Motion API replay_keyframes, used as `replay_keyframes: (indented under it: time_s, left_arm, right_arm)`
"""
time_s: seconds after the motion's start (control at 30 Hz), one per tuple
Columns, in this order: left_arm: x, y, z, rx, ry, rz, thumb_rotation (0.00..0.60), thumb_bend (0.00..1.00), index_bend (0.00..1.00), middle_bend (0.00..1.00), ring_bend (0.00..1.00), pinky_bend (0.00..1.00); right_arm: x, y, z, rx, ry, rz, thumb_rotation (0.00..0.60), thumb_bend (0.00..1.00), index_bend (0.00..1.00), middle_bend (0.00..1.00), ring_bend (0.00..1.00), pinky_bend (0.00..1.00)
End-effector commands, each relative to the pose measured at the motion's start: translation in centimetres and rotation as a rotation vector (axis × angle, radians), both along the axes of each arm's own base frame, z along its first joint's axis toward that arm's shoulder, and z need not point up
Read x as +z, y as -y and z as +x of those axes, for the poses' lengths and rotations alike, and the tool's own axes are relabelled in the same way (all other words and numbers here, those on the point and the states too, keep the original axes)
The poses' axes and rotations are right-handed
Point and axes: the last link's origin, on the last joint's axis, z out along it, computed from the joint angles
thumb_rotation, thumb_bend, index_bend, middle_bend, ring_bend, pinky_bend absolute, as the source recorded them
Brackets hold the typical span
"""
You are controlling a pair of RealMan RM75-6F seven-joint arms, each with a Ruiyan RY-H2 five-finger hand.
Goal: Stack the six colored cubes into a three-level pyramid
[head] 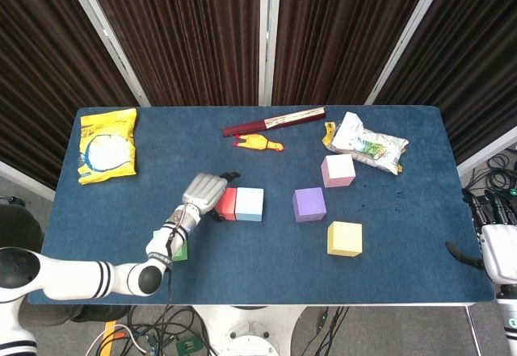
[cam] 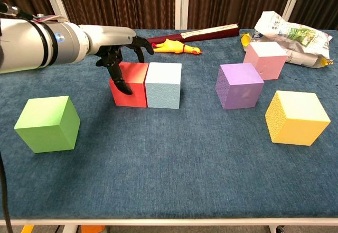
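The blue table is seen from above in the head view and from the front in the chest view. The left arm is stretched over it from the left side. The left hand is held over the red cube, with its dark fingers spread open, the thumb at the cube's front face and the others by its back edge; whether the cube is truly gripped cannot be told. The right hand is seen only at the right edge of the head view, off the table, and how far it is open cannot be told.

A yellow bag is laid at the far left, and a crumpled white bag at the far right.

The red cube is set touching the light blue cube on its right, near the middle of the table. The green cube is placed well apart at the front left. The purple cube, the pink cube and the yellow cube are grouped on the right, none touching.

A dark red stick and a yellow rubber chicken are laid near the far edge.
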Motion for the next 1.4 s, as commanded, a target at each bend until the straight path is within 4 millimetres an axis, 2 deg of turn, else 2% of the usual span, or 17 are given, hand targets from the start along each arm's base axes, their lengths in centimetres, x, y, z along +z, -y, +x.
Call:
replay_keyframes:
  time_s: [0.03, 0.23, 0.73, 1.07, 1.2, 1.3, 1.4]
  left_arm:
    - [0.3, 0.1, 0.2, -0.005, 0.005, 0.002, 0.600, 0.06, 0.09, 0.15, 0.80, 0.80]
    - [0.6, 0.1, 0.5, -0.010, 0.017, 0.021, 0.600, 0.06, 0.09, 0.15, 0.80, 0.80]
    - [-0.3, -0.4, 1.3, -0.008, 0.011, 0.028, 0.600, 0.05, 0.09, 0.15, 0.80, 0.80]
    - [-0.2, -0.1, 1.7, -0.022, 0.006, 0.019, 0.600, 0.05, 0.09, 0.15, 0.80, 0.80]
    - [0.6, 0.5, 1.2, -0.034, 0.015, 0.023, 0.600, 0.05, 0.09, 0.14, 0.80, 0.80]
    - [2.2, 0.9, 0.7, -0.051, 0.034, 0.049, 0.600, 0.05, 0.09, 0.14, 0.79, 0.80]
    - [4.7, 1.3, -0.3, -0.064, 0.058, 0.091, 0.600, 0.05, 0.09, 0.14, 0.79, 0.80]
  right_arm:
    - [0.0, 0.0, 0.1, 0.003, 0.002, 0.001, 0.600, 0.11, 0.00, 0.20, 0.05, 0.16]
    - [0.0, 0.0, 0.1, 0.005, 0.001, 0.000, 0.600, 0.11, 0.00, 0.20, 0.05, 0.16]
    - [0.1, -0.1, -0.3, -0.005, 0.007, 0.000, 0.600, 0.11, 0.00, 0.20, 0.05, 0.16]
    - [0.1, 0.0, -0.5, -0.010, 0.009, 0.001, 0.600, 0.11, 0.00, 0.20, 0.05, 0.16]
    - [0.1, 0.0, -0.5, -0.010, 0.009, 0.002, 0.600, 0.11, 0.00, 0.20, 0.05, 0.16]
    - [0.1, 0.1, -0.4, -0.005, 0.010, 0.004, 0.600, 0.11, 0.00, 0.20, 0.05, 0.16]
    - [0.2, 0.1, -0.4, -0.002, 0.008, 0.003, 0.600, 0.11, 0.00, 0.20, 0.05, 0.16]
